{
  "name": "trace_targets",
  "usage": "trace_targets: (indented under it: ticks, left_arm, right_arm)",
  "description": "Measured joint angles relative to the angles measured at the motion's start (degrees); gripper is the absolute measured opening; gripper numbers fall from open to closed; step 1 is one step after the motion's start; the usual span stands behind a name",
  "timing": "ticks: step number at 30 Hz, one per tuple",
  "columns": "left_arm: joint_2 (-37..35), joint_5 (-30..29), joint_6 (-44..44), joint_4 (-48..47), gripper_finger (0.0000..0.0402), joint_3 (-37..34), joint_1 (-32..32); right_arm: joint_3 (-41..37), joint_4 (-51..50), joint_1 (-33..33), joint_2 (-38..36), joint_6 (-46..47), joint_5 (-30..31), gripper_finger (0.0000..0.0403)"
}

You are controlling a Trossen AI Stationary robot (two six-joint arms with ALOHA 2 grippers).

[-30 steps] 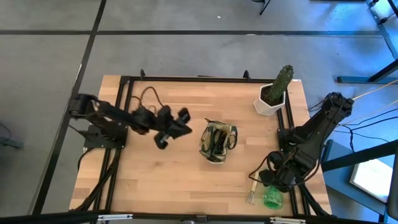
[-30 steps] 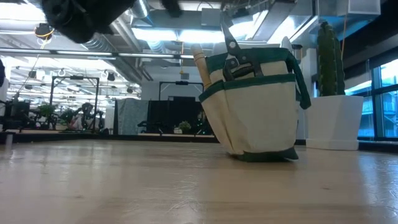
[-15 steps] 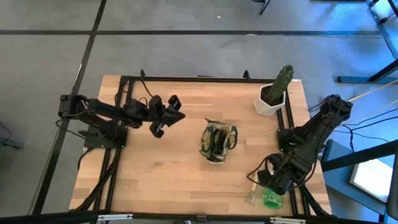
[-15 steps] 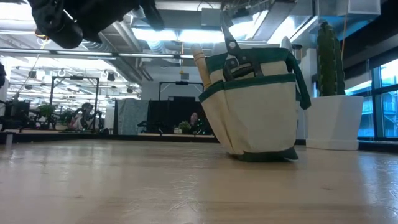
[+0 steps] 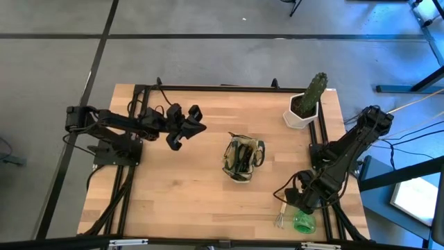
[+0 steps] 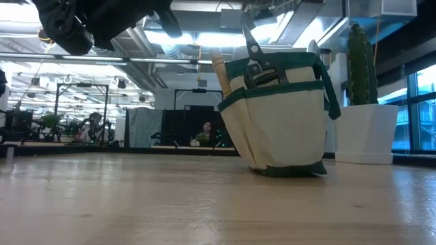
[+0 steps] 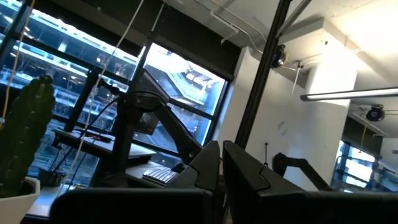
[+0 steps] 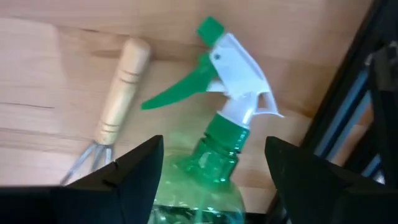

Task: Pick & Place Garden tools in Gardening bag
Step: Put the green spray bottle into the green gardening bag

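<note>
Worktop (image 5: 187,187): wood, fills frame centre. Left arm upper left, left hand (image 5: 198,121) closed, empty, raised clear of bag. Right arm lower right, right hand (image 5: 297,203) open wide, fingers either side of spray bottle (image 8: 217,155), not clamped. Gardening bag (image 5: 243,158) upright at centre, pruners (image 6: 253,54) and wooden handle sticking out. Cactus pot (image 5: 302,111) upper right. Hand fork (image 8: 112,118) lying just beside bottle, lower right edge.
</note>
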Motion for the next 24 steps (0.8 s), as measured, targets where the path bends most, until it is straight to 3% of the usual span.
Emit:
trace_targets:
  ticks: [24]
  left_arm:
    - [0.0, -0.1, 0.0, 0.0, 0.0015, 0.0, -1.5]
  right_arm:
    - [-5.8, 6.1, 1.8, 0.0, 0.9, -3.2, 0.0282]
